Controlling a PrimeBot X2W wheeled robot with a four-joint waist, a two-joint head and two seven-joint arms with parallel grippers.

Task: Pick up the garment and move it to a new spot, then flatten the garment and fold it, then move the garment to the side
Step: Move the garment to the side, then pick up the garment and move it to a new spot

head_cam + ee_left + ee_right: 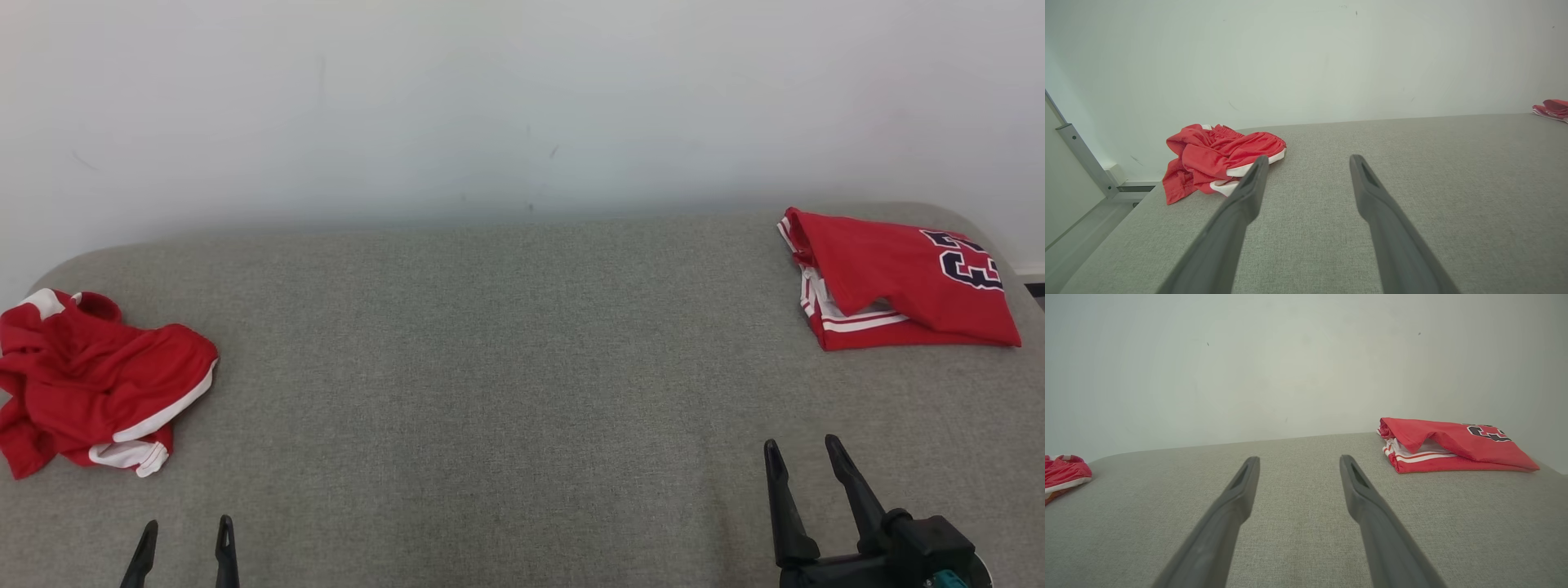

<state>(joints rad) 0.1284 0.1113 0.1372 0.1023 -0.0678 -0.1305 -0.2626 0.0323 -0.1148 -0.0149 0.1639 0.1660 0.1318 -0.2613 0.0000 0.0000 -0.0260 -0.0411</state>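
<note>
A crumpled red garment (94, 384) with white trim lies in a heap at the left edge of the grey surface; the left wrist view has this garment (1216, 157) ahead and left of the fingers. My left gripper (186, 527) stands open at the lower left, nearer than the heap and apart from it, empty (1306, 161). My right gripper (802, 447) stands open at the lower right, empty (1297, 461). A folded red jersey (894, 278) with dark numbers lies at the far right, beyond the right gripper (1449, 445).
The grey fabric surface (506, 367) stretches wide between the two red pieces. A white wall (490, 98) runs along its far edge. In the left wrist view a metal rail (1084, 157) and the floor lie past the surface's left edge.
</note>
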